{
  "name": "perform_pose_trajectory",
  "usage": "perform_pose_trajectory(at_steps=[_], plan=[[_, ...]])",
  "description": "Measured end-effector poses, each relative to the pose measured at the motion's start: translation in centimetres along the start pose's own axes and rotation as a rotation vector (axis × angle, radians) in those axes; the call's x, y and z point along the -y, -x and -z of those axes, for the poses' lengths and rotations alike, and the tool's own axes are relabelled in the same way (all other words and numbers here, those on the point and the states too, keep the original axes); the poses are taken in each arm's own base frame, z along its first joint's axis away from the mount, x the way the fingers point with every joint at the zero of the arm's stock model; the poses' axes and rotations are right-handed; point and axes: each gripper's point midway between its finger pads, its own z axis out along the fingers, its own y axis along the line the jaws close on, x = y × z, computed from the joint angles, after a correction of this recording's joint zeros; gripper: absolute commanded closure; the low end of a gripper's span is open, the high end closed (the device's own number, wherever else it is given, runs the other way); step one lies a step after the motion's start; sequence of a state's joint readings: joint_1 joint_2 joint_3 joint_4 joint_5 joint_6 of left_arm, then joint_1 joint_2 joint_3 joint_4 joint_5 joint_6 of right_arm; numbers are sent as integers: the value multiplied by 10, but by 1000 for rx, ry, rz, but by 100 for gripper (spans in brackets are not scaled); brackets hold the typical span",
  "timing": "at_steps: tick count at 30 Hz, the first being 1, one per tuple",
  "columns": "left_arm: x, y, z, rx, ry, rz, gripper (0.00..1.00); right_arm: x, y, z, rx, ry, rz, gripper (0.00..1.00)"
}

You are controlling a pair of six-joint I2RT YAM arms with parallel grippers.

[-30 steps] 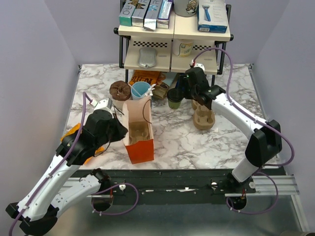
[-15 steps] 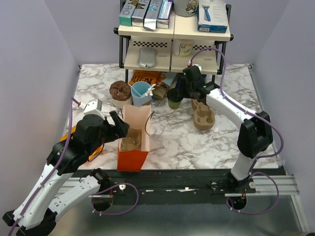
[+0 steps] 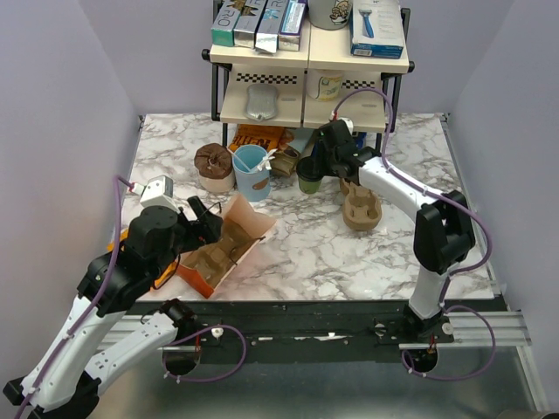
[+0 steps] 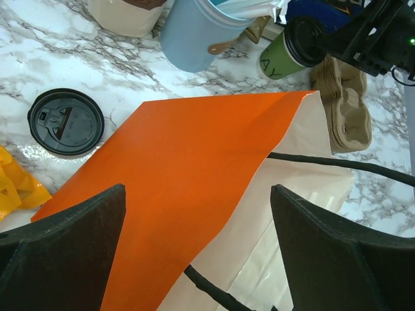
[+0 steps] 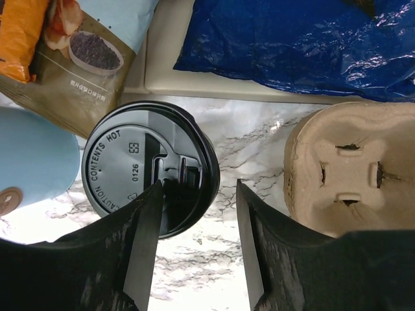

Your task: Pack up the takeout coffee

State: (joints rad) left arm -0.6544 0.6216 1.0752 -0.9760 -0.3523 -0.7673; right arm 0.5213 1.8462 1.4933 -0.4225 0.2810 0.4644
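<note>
Coffee (image 3: 308, 177) stands unpacked on the surface (image 3: 349, 253), well beyond the orange bag (image 4: 194, 142); your right claw (image 5: 198, 188) hangs spread above it; left claw (image 4: 198, 194), spread, straddles the bag; grasping, loading remain.

You're looking at a white marble table (image 3: 349, 253), lilac walls (image 3: 70, 105) around it. A cream two-tier shelf (image 3: 310, 83) stands at the back.

Light blue cup (image 3: 251, 171), pulp carriers (image 3: 361, 209), loose black lid (image 4: 65, 121)
</note>
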Motion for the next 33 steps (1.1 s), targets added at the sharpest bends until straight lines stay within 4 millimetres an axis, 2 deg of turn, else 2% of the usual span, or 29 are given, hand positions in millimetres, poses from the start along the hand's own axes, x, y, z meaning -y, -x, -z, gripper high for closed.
perform_pose_trajectory(at_steps=[7,15,18,23,26,33], plan=[[-9,-2,-9,-5,67,-24,9,-1,3,-4,10,-6,-26,50],[-14,-6,-19,-26,117,-57,25,1,5,-7,14,-10,-81,52],[-17,-6,-19,-21,129,-60,26,1,5,-8,11,-9,-98,58],[-20,-7,-19,-20,139,-62,35,-2,5,-9,9,4,-124,69],[-23,-8,-18,-20,147,-63,44,-3,6,-10,12,9,-133,76],[-26,-9,-17,-19,160,-56,81,-4,7,-10,13,13,-141,86]])
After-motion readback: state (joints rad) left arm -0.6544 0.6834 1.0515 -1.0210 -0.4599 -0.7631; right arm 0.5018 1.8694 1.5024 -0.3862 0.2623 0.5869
